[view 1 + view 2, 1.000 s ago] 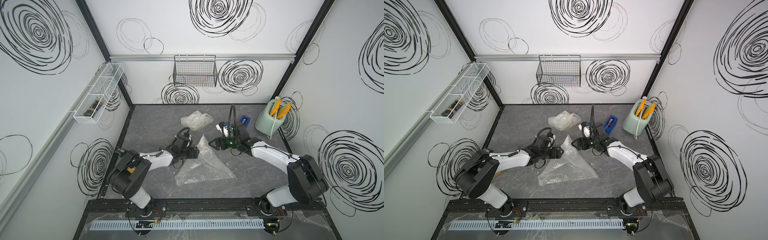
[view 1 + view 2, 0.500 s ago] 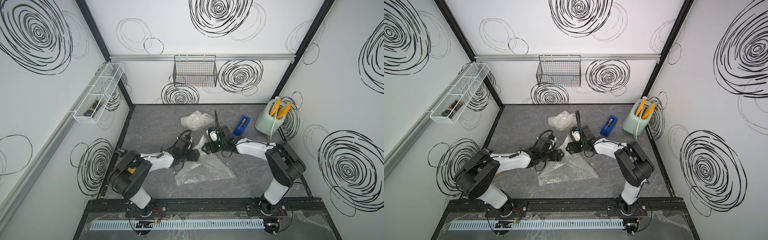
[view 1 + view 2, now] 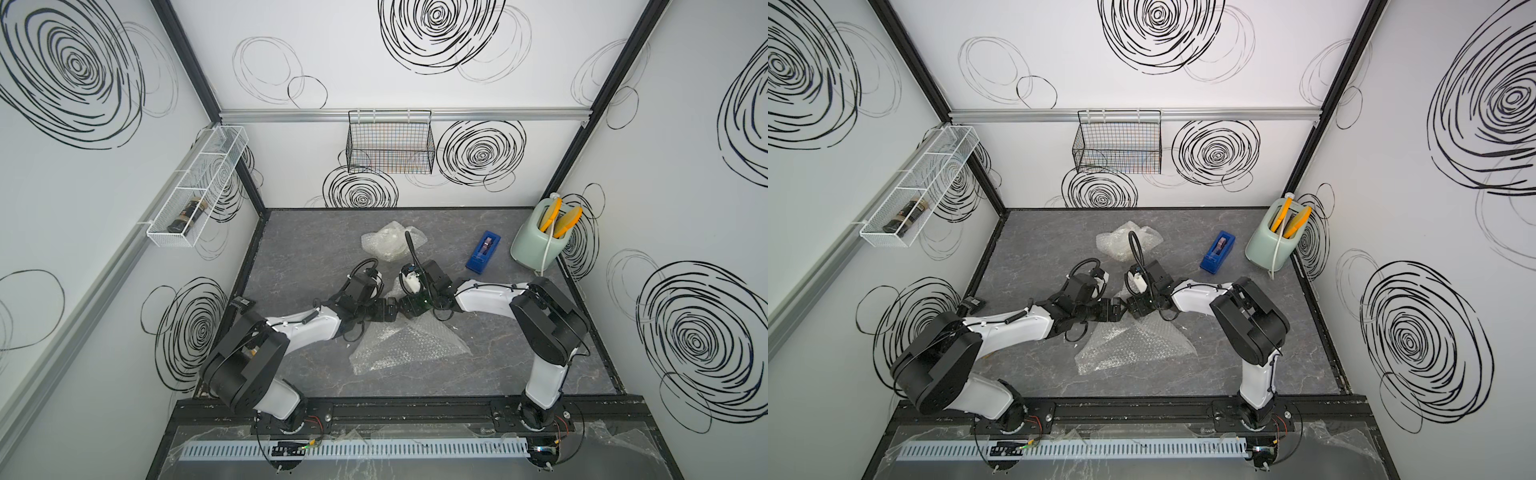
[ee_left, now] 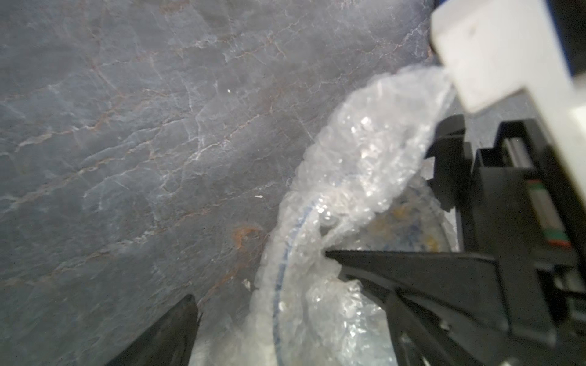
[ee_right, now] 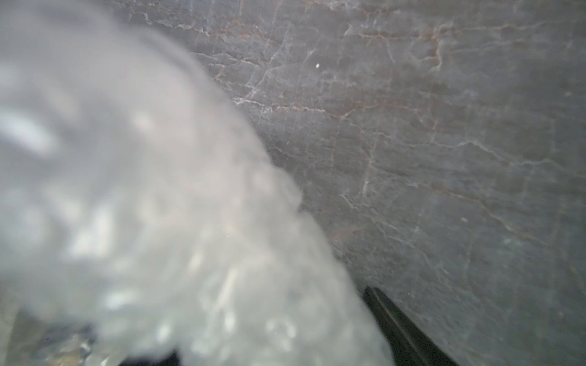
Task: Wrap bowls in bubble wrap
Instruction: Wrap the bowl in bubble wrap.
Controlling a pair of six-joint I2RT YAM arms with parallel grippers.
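Two pieces of bubble wrap lie on the bench (image 3: 299, 257): a crumpled bundle (image 3: 388, 245) at the far middle and a sheet (image 3: 409, 345) spread nearer, its far end bunched under the two grippers. One bowl (image 4: 412, 228) shows – blue-lined rim, swathed in that bunched end. The left gripper (image 4: 258, 275) has its fingers apart, one tip on the wrap over the bowl. The right gripper (image 3: 411, 308) faces it; whether it pinches the wrap I cannot tell. Far right, one pale green tub (image 3: 530, 249) holds yellow-orange tools (image 3: 567, 220), with one blue tape dispenser (image 3: 482, 251) just left of it. On the left wall, a white wire shelf (image 3: 208, 166) holds one dark bottle (image 3: 185, 216).
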